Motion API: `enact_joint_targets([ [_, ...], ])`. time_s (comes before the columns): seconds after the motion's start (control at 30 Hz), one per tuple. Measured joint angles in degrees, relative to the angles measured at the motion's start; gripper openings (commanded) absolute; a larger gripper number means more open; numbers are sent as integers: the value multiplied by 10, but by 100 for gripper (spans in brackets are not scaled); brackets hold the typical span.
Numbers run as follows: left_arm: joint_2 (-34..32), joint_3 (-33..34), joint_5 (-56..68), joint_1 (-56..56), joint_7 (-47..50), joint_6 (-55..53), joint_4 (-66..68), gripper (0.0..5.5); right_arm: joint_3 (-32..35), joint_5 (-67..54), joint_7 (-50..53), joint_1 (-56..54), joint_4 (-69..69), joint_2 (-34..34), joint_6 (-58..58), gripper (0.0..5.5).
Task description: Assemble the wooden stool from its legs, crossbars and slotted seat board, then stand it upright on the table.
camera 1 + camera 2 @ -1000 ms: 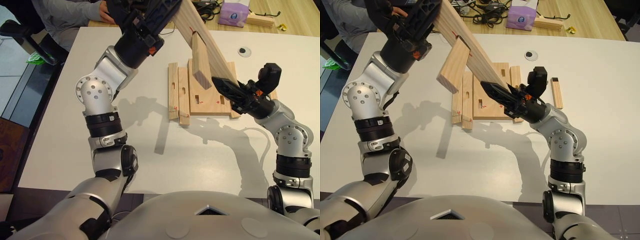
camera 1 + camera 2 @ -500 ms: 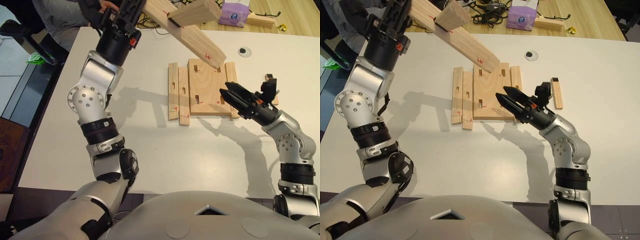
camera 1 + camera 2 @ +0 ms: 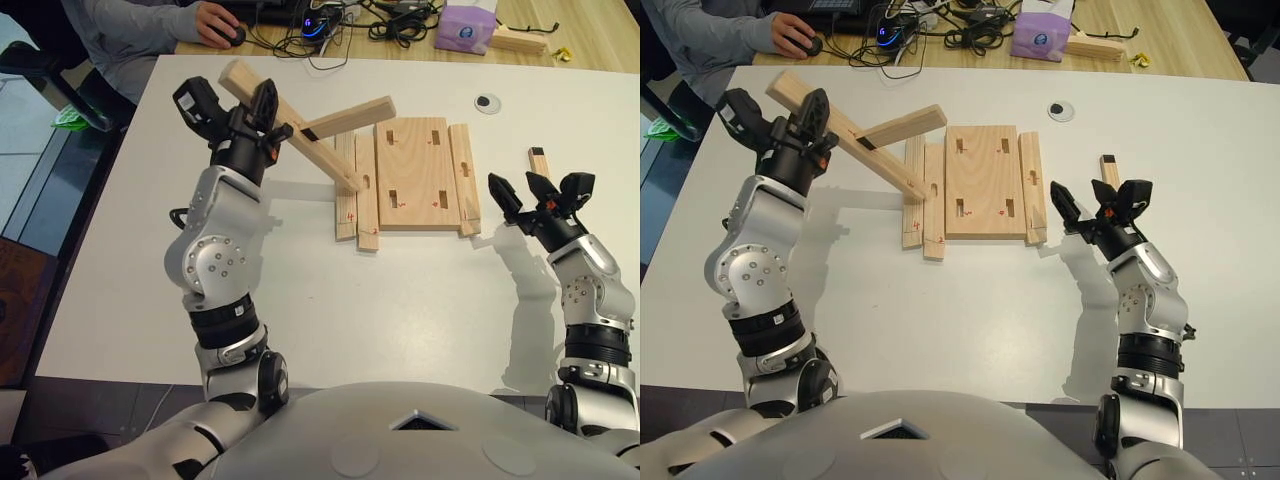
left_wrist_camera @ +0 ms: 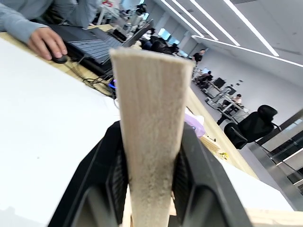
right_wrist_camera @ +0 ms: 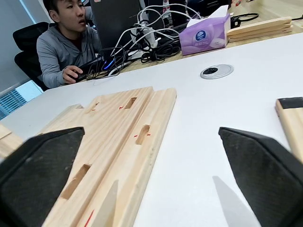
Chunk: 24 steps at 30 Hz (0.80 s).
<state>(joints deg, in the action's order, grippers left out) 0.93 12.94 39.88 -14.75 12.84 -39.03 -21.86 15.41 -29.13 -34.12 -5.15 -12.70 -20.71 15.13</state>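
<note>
The left jaws are clenched on a long pale wooden leg (image 3: 322, 157) near its upper end, across the narrow faces, as the left wrist view confirms with a dark pad on each side of the wood. A shorter pale wooden crossbar (image 3: 352, 114) branches from this leg partway along. The pair hangs tilted over the white tabletop (image 3: 300, 300), with the leg's lower end above or on the two slotted wooden slats (image 3: 347, 205) that lie just left of the flat rectangular slotted seat board (image 3: 412, 170). A third slat (image 3: 463, 180) lies against the board's right edge. The right jaws are released, spread wide and empty, low over the tabletop between that slat and a short wooden block with a dark end (image 3: 540, 163). All parts appear to be light, rigid softwood that will not flex. The smooth planed faces may slip under a loose grip. A leg held near one end levers hard on the jaws, so a hold closer to the crossbar joint would probably steady it. The seat board is best taken by an overhanging edge, since it lies flat. Whether the leg tip touches the slats cannot be told. A dark band masks the leg-crossbar joint, so its seating is unclear. Most of the red marks on the wood are too small to read.
</note>
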Motion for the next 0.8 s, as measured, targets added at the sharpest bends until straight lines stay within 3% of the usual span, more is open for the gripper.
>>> enact_joint_targets([
  [0.07,32,-13,7,8,29,-14,-15,103,-1,4,3,-7,-8,0,0,540],
  [0.43,34,-41,52,-1,116,-56,-46,103,-28,27,14,-2,-1,17,2,540],
  [0.8,49,-68,56,-42,142,-74,-20,103,-53,47,16,3,7,39,-1,540],
])
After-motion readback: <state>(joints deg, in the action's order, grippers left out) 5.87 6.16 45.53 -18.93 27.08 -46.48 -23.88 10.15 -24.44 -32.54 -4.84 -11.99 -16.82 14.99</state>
